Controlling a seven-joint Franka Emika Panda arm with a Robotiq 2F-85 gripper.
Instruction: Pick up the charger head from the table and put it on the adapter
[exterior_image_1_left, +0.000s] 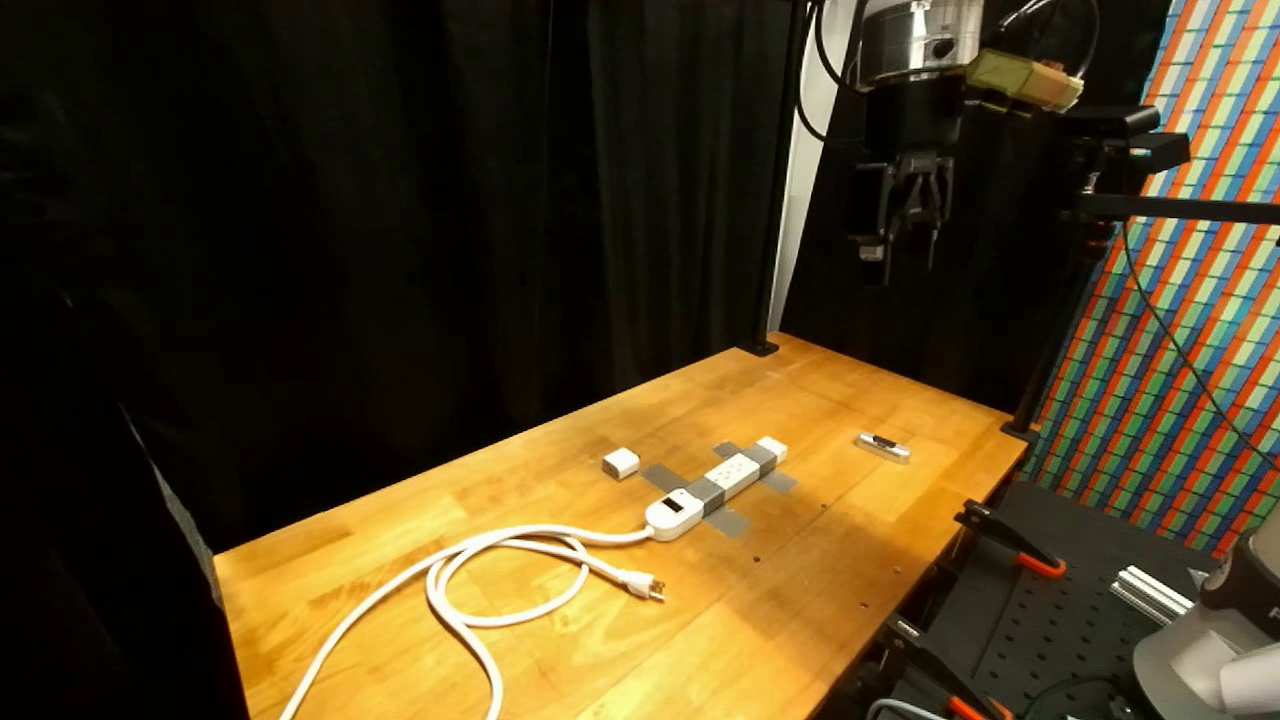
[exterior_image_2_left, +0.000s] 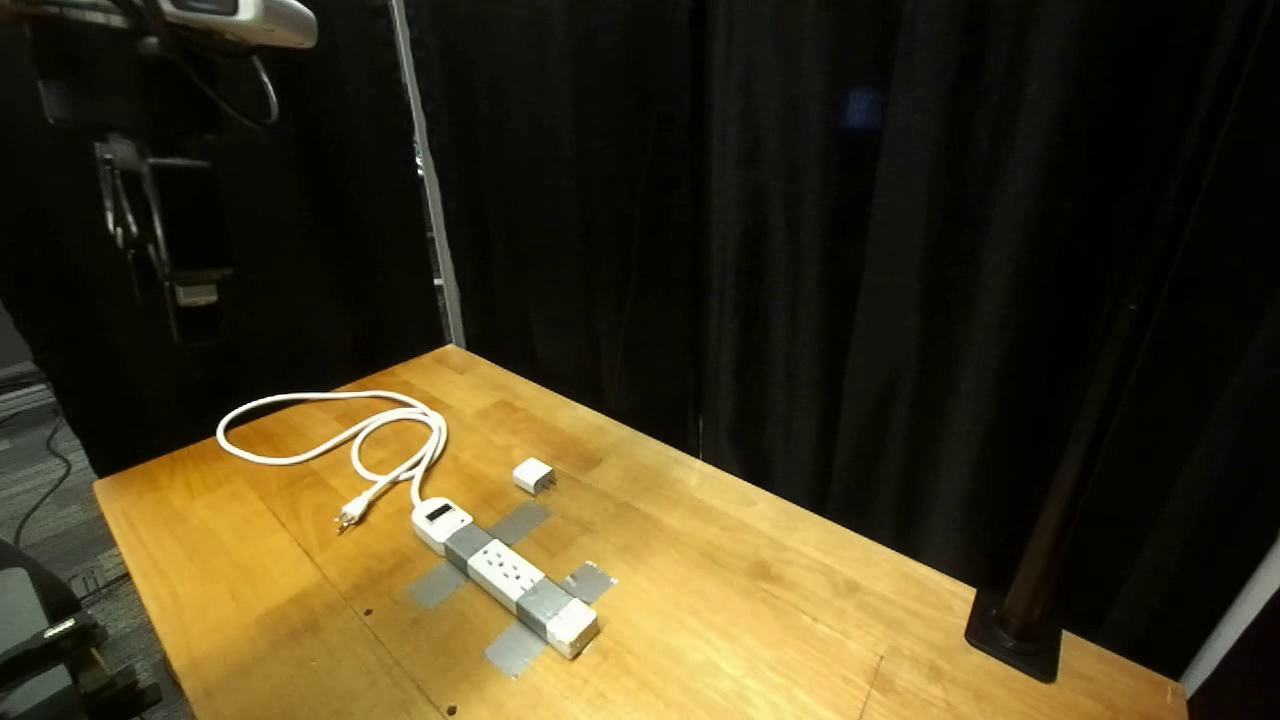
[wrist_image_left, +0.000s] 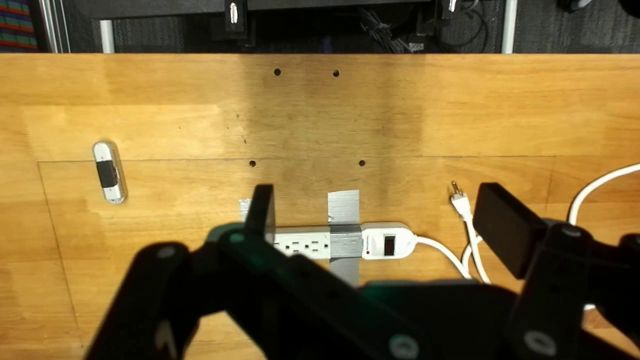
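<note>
In an exterior view I have the arm (exterior_image_1_left: 918, 40) hanging high over the counter (exterior_image_1_left: 840, 490), my gripper (exterior_image_1_left: 908, 258) pointing straight down. The charger head (exterior_image_1_left: 621, 463) lies near the power strip (exterior_image_1_left: 733, 475), between it and the long edge by the black curtain (exterior_image_1_left: 450, 250); a small silver-and-black bar (exterior_image_1_left: 883, 447) sits toward the far short edge. In an exterior view the charger head (exterior_image_2_left: 534, 475) shows as a rounded white block, metal prongs (exterior_image_2_left: 549, 484) sticking out of one face, apart from the power strip. The white cord (exterior_image_2_left: 275, 461) loops out to the left short edge, its plug (exterior_image_2_left: 350, 512) loose on the counter, and a black post (exterior_image_2_left: 1012, 650) stands at the curtain-side edge near the right corner. In the wrist view my fingers (wrist_image_left: 260, 215) are spread wide apart above the power strip, which runs parallel to the long edge at the top; one finger hides part of it. Grey tape (wrist_image_left: 345, 242) wraps across it between the visible sockets (wrist_image_left: 314, 246) and the black switch (wrist_image_left: 389, 245).
</note>
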